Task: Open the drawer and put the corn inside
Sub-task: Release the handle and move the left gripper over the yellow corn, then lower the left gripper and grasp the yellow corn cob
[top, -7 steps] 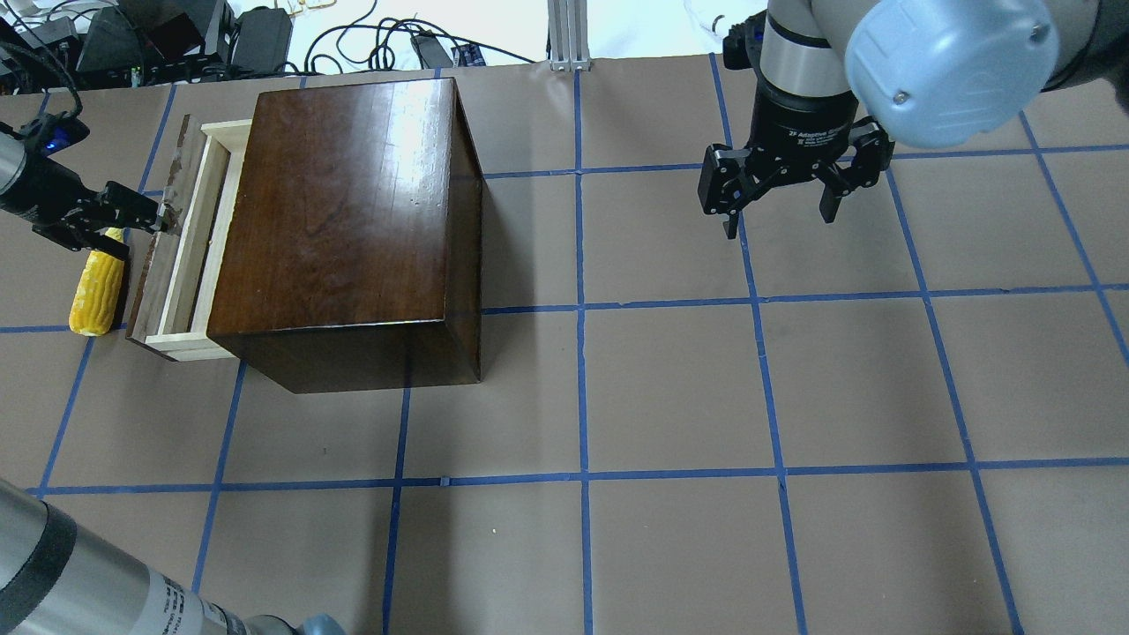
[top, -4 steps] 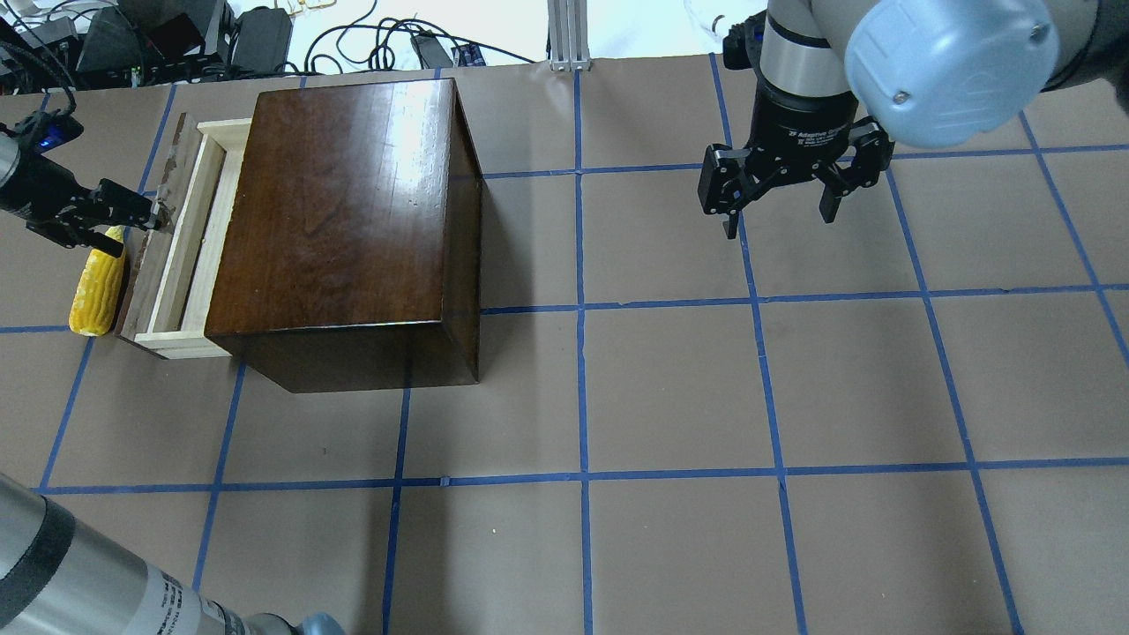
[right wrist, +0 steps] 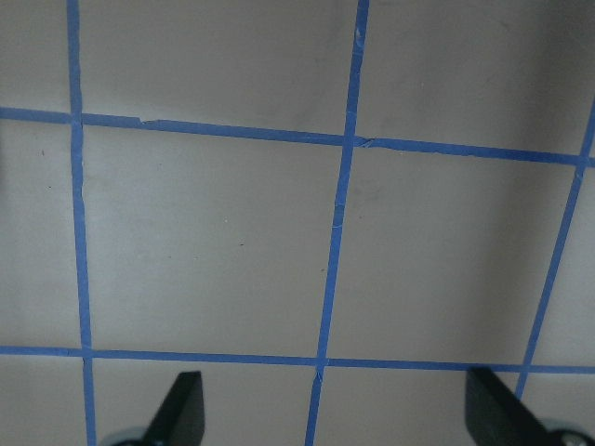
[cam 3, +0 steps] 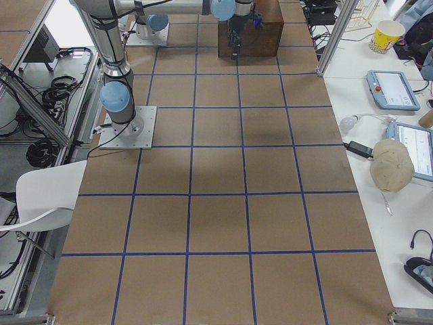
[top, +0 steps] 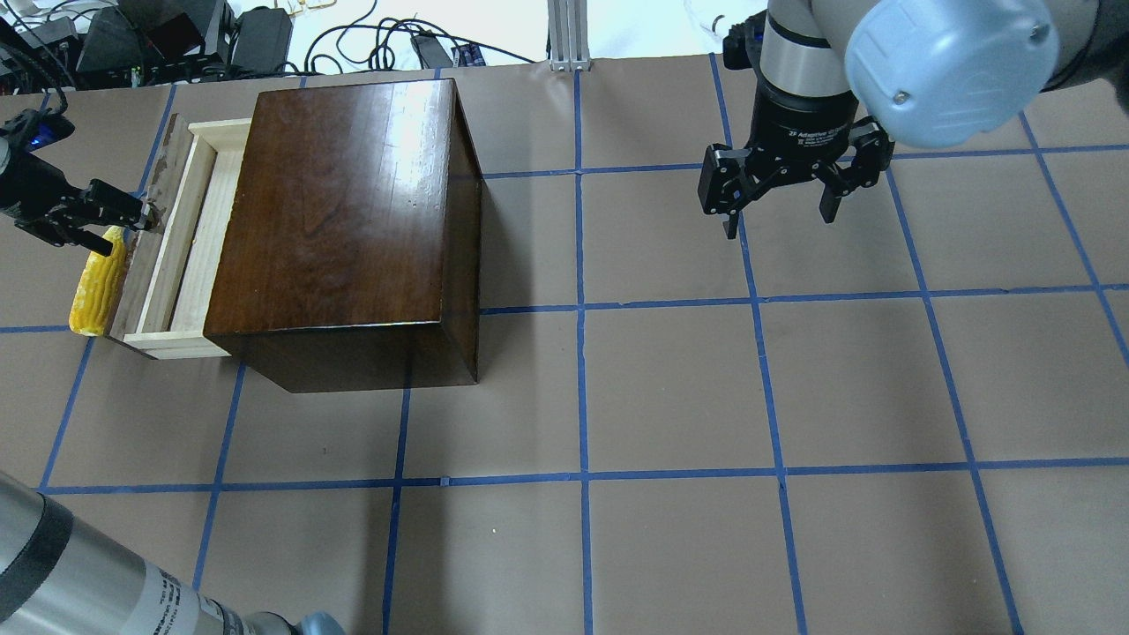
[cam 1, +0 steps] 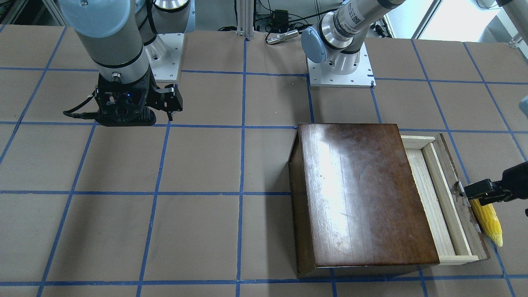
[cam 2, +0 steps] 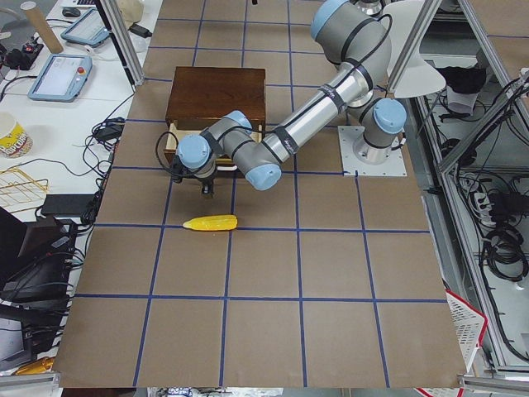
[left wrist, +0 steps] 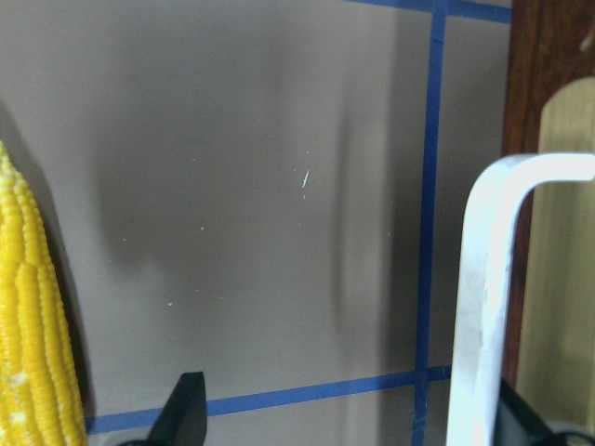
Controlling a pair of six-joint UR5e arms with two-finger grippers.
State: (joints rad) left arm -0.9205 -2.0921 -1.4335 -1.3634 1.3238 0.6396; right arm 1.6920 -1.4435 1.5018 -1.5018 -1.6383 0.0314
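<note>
Got corn (top: 91,287) flat on table (top: 670,388), outside drawer (top: 163,242), just beside its dark front panel (top: 134,256) on the side away from box (top: 344,212). Reading long axis as parallel to that panel, running toward-and-away from the robot. Reading paler tapered tip as pointing away from the robot, blunt end toward it; confirmed in left side view and front-facing view.

Seeing drawer standing partly out of box toward robot's left, pale floor showing.

Got left gripper (top: 128,233) at the front panel, over the corn, fingers (left wrist: 186,413) spread apart, not clamped. Seeing pale metal handle (left wrist: 479,307) in left wrist view inside that spread, close by one finger, well apart from the other. Can't tell contact between finger and handle. Can't tell contact with corn from overhead. Seeing corn apart from it in left side view.

Got right gripper (top: 780,223) hanging over bare table, fingers wide apart, well apart from box.

Hidden or cut: losing one end of corn under left gripper in overhead and front-facing views, a different end in each. Getting only a strip of corn at left wrist view's edge, tip up. Can't see drawer's rear part inside box. Losing handle's lower end at wrist frame bottom. Can't resolve drawer or corn in right side view, too far and small.
</note>
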